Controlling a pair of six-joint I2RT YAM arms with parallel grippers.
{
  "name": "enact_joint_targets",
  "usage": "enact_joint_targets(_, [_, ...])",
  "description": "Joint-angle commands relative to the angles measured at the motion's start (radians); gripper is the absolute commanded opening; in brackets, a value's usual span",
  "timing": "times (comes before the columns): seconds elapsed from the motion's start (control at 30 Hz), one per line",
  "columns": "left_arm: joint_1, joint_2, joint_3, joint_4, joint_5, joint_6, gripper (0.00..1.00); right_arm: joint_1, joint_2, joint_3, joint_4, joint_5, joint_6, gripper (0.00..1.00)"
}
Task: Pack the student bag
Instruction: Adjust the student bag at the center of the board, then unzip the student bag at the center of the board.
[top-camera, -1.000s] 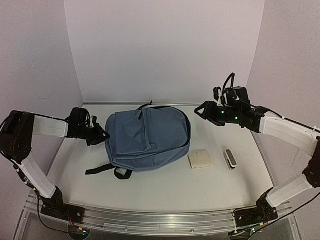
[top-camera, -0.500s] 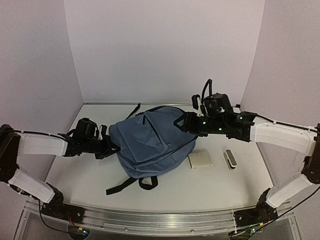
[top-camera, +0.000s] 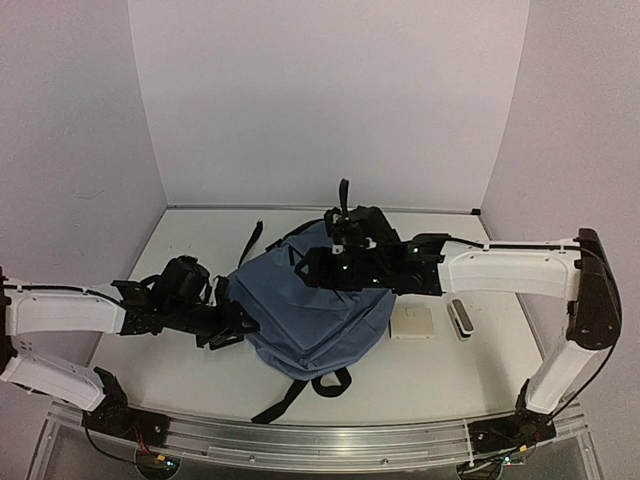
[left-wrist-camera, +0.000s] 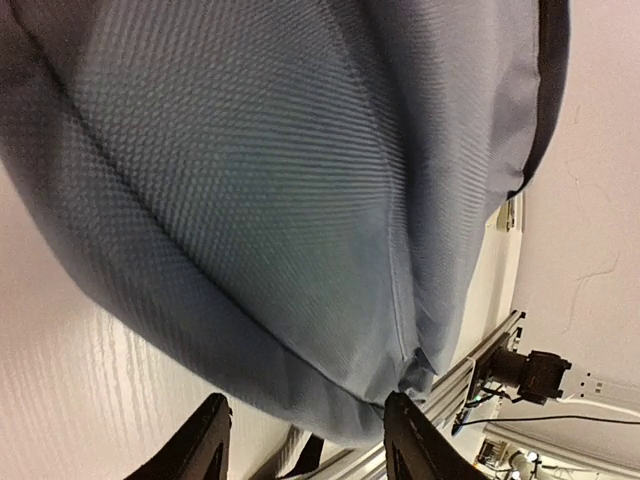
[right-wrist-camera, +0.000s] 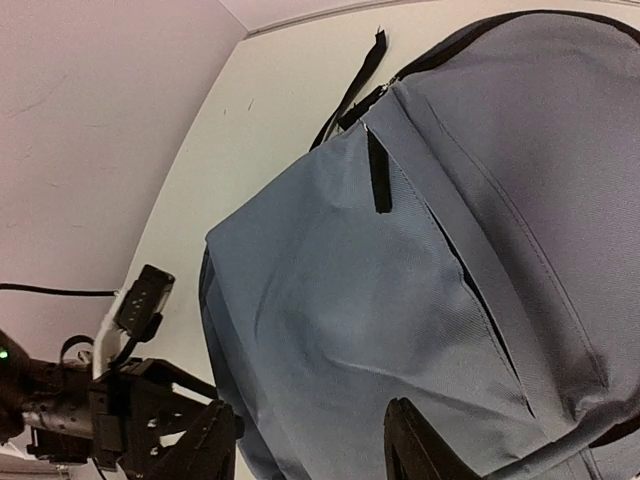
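- Filling the centre of the top view, one student bag (top-camera: 310, 315) lies slumped on the white table (top-camera: 480, 370). The right arm hides part of its upper edge.
- Two arms reach in, and the left one is cut off at the frame's left border.
- The left gripper (top-camera: 238, 325) sits at the bag's lower-left edge, jaws parted. Its blurred wrist view does not show whether it touches the bag.
- The right gripper (top-camera: 318, 265) hangs over the bag's upper part, jaws apart and holding nothing.
- Two small items lie right of the bag: one cream square box (top-camera: 411, 322) and one oblong object (top-camera: 461, 319), too small to identify.
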Motion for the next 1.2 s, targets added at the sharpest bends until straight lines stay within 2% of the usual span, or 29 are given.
enact_joint_targets(0.0, [0.016, -0.133, 0.213, -0.311, -0.11, 0.098, 0.63, 0.022, 0.075, 0.101, -0.021, 0.071, 0.0, 0.5])
enact_joint_targets(0.1, [0.089, -0.152, 0.345, -0.455, -0.107, 0.201, 0.76, 0.024, 0.137, 0.173, -0.076, 0.113, -0.024, 0.49])
enact_joint_targets(0.17, [0.183, -0.124, 0.428, -0.499, -0.025, 0.294, 0.8, 0.025, 0.18, 0.219, -0.108, 0.133, -0.047, 0.48])
enact_joint_targets(0.27, [0.284, -0.014, 0.57, -0.573, 0.085, 0.449, 0.83, 0.025, 0.243, 0.286, -0.15, 0.157, -0.07, 0.48])
enact_joint_targets(0.37, [0.302, 0.145, 0.728, -0.641, 0.098, 0.607, 0.84, 0.025, 0.298, 0.366, -0.196, 0.192, -0.079, 0.47])
enact_joint_targets(0.47, [0.315, 0.26, 0.806, -0.631, 0.139, 0.694, 0.82, 0.024, 0.347, 0.422, -0.231, 0.232, -0.078, 0.45])
enact_joint_targets(0.73, [0.343, 0.373, 0.852, -0.478, 0.15, 0.764, 0.82, 0.001, 0.465, 0.543, -0.303, 0.296, -0.069, 0.43])
enact_joint_targets(0.97, [0.345, 0.421, 0.805, -0.403, 0.215, 0.845, 0.82, -0.025, 0.511, 0.613, -0.332, 0.342, -0.092, 0.41])
enact_joint_targets(1.17, [0.345, 0.457, 0.767, -0.363, 0.274, 0.848, 0.81, -0.04, 0.556, 0.668, -0.34, 0.339, -0.126, 0.41])
